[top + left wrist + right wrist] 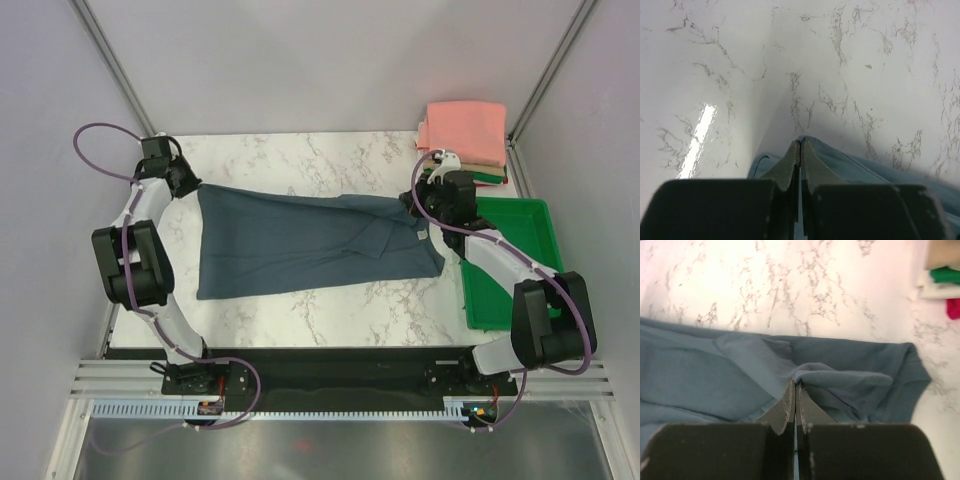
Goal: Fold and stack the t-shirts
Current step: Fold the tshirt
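The slate blue-grey t-shirt (300, 245) lies spread across the marble table. My left gripper (192, 186) is shut on its far left corner; the left wrist view shows the cloth (865, 167) pinched between the closed fingertips (800, 145). My right gripper (422, 205) is shut on a raised fold at the shirt's far right edge (850, 377), fingertips closed (795, 386). A stack of folded shirts stands at the back right: salmon-pink (462, 127) on top, tan (480, 163) and green (490, 176) below. In the right wrist view the green (945, 275) and red (953, 307) edges show.
A green plastic tray (515, 265) sits at the right edge of the table, beside my right arm. White walls enclose the table on the left, back and right. Bare marble (300, 160) lies behind the shirt and in front of it (330, 315).
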Motion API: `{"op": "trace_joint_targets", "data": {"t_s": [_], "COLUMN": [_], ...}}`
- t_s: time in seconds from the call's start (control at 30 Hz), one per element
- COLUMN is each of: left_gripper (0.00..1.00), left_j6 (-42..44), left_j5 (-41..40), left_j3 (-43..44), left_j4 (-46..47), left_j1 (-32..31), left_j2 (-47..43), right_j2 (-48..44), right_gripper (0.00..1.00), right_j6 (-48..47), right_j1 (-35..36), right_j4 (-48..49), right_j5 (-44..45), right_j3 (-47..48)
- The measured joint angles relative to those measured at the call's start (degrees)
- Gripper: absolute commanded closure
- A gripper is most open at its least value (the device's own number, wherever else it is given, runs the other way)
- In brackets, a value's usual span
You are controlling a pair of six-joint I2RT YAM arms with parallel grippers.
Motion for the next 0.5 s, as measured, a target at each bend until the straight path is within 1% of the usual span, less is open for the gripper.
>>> {"op": "trace_joint_targets", "data": {"t_s": [0.17,0.33,0.5], "left_gripper": [0.98,0.98,0.98], "left_j6": [0.7,0.9,0.9], "left_j5": [0.3,1.2,1.5], "left_j3": [-3.1,-6.3,-9.9], "left_j4": [0.7,0.9,0.0], "left_j1": [0.8,1.4,1.4], "left_j2": [-2.1,-3.3,-7.2], "right_j2": [-3.9,-6.2,-7.4], "right_gripper": [1.0,1.0,1.0], "right_j6": [0.8,1.5,2.6], "right_j1": [-2.0,-2.4,-3.4], "right_j4": [-1.4,-2.2,-3.4], "right_j5": [2.0,2.9,4.2], "right_j3": [-2.0,-3.8,-6.0]}}
